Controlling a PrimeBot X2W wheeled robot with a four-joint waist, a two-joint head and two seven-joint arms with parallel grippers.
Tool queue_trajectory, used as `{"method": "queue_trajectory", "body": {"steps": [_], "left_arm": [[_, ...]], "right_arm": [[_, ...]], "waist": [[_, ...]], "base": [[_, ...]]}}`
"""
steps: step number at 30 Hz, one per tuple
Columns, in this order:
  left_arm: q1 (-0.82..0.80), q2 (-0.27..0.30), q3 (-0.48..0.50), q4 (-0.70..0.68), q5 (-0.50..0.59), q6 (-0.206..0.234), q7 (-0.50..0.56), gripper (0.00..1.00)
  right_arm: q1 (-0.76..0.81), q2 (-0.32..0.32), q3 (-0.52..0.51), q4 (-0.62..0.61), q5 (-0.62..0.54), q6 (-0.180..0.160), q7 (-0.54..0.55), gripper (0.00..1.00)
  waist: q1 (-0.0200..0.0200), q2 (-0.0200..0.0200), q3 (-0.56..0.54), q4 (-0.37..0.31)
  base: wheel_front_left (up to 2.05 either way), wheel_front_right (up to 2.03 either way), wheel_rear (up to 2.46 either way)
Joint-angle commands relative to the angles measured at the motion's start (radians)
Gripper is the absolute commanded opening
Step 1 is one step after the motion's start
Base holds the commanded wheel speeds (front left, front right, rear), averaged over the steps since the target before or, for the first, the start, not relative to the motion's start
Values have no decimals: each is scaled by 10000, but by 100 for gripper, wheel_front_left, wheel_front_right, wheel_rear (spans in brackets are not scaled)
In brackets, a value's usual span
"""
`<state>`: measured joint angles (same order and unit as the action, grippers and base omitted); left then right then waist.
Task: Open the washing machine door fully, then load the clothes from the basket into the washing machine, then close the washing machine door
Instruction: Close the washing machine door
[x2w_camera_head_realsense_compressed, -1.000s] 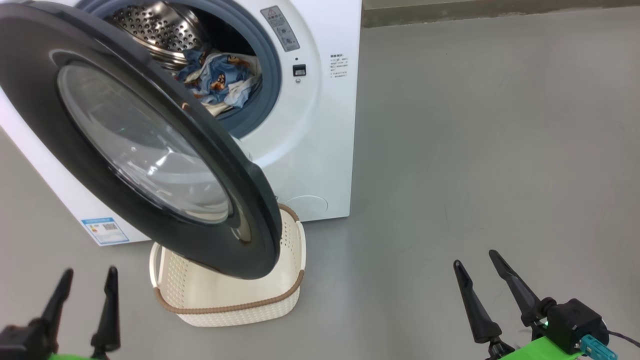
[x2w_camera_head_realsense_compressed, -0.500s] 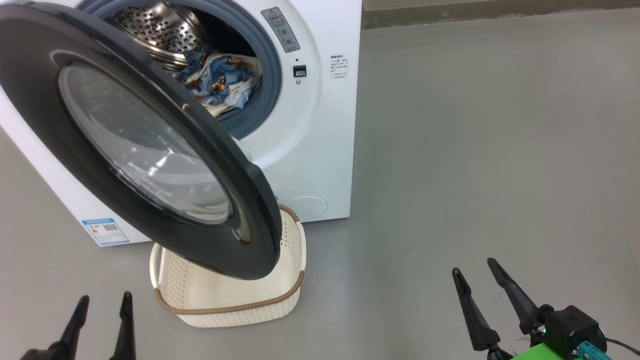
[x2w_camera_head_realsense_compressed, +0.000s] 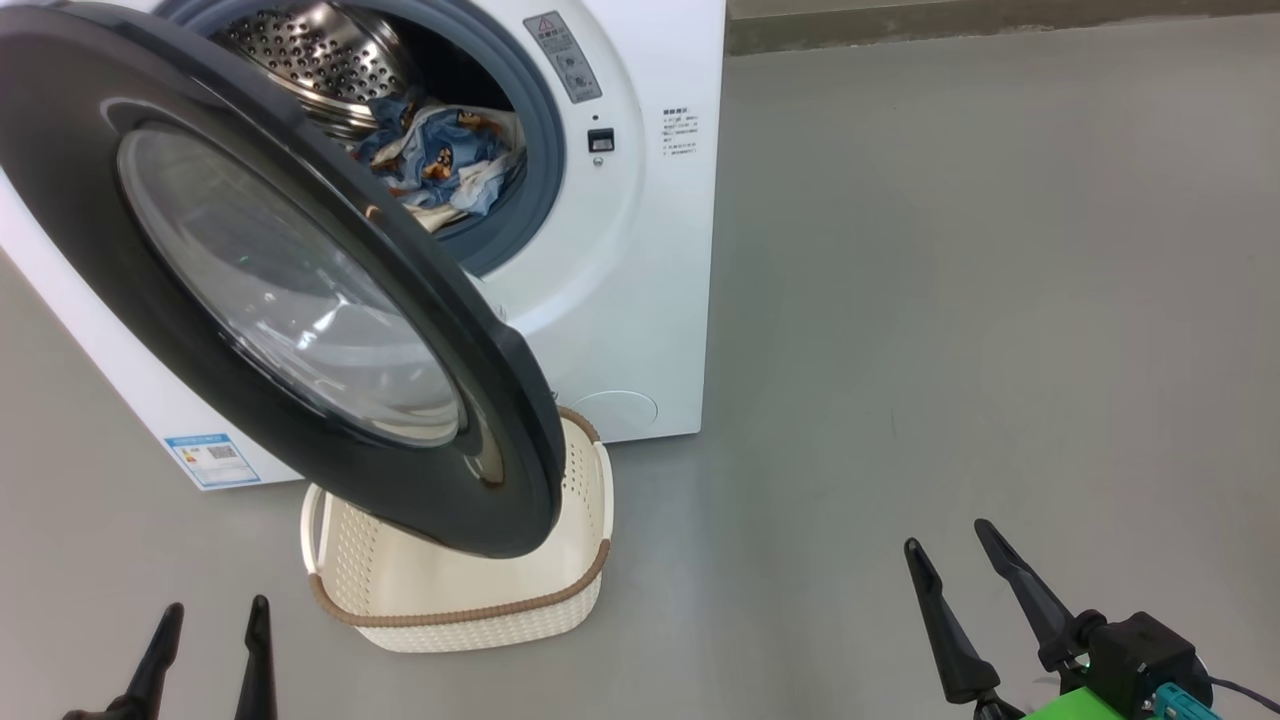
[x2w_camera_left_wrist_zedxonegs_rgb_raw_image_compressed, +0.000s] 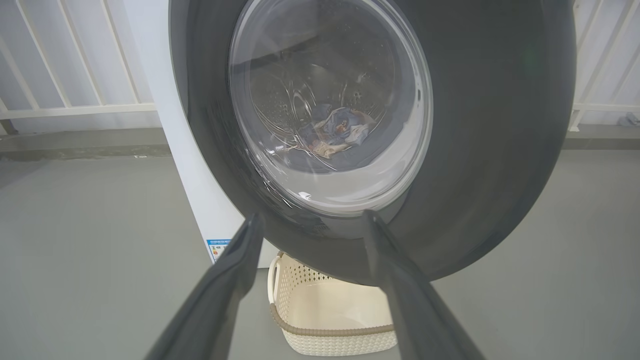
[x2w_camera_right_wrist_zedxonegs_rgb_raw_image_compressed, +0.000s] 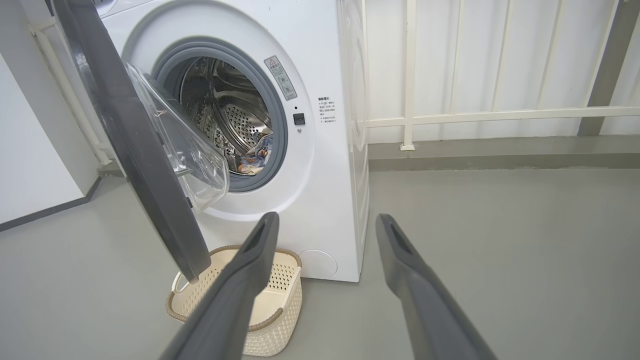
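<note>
Holds nothing in left fingers, spread apart short of the door; same with right fingers, wide apart, touching nothing, with clothes lying in drum

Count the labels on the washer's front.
3: a grey warning label right of the drum, a text label further right, a blue sticker at lower left. The door may hide more.

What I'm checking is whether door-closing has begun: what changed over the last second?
The left tool drew back down toward the head view's bottom edge, open and empty; the right tool dipped slightly. Nothing was grasped or released. The glossy black round door, cream perforated plastic basket and blue printed clothes inside the white washing machine stayed put.
</note>
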<state>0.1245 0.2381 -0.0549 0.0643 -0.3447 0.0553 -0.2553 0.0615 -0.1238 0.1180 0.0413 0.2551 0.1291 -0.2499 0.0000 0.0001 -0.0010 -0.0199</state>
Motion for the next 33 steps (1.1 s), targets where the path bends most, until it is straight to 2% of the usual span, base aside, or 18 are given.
{"method": "queue_trajectory", "body": {"steps": [1,21,22,23,24,25,26,33], "left_arm": [[-281,132,454,-228,100,-48,-64,100],[-275,-364,945,-189,531,-483,-64,100],[-276,-382,965,-191,547,-502,-64,100],[-277,-398,981,-188,563,-520,-64,100],[-282,-413,998,-185,582,-539,-64,100],[-289,-430,1016,-188,598,-559,-64,100],[-295,-450,1035,-188,607,-581,-64,100],[-334,-581,1135,-147,727,-742,-64,100]], "right_arm": [[-145,-23,203,-210,-66,16,-118,100],[-190,-12,123,-162,-47,16,-118,100],[-189,-6,109,-165,-54,16,-118,93],[-186,0,92,-167,-57,16,-118,53],[-183,3,79,-163,-64,16,-118,38],[-181,8,65,-161,-67,16,-118,10],[-180,15,52,-163,-71,16,-118,0],[-203,47,4,-166,-89,16,-118,0]], "waist": [[0,-1,-2,5],[0,-1,-7,12],[0,-1,-6,15],[0,-1,-4,16],[0,-1,-2,18],[0,-1,3,23],[0,-1,11,28],[0,-1,38,36]], "base": [[0,0,0],[0,0,0],[0,0,0],[0,0,0],[0,0,0],[0,0,0],[0,0,0],[0,0,0]]}}
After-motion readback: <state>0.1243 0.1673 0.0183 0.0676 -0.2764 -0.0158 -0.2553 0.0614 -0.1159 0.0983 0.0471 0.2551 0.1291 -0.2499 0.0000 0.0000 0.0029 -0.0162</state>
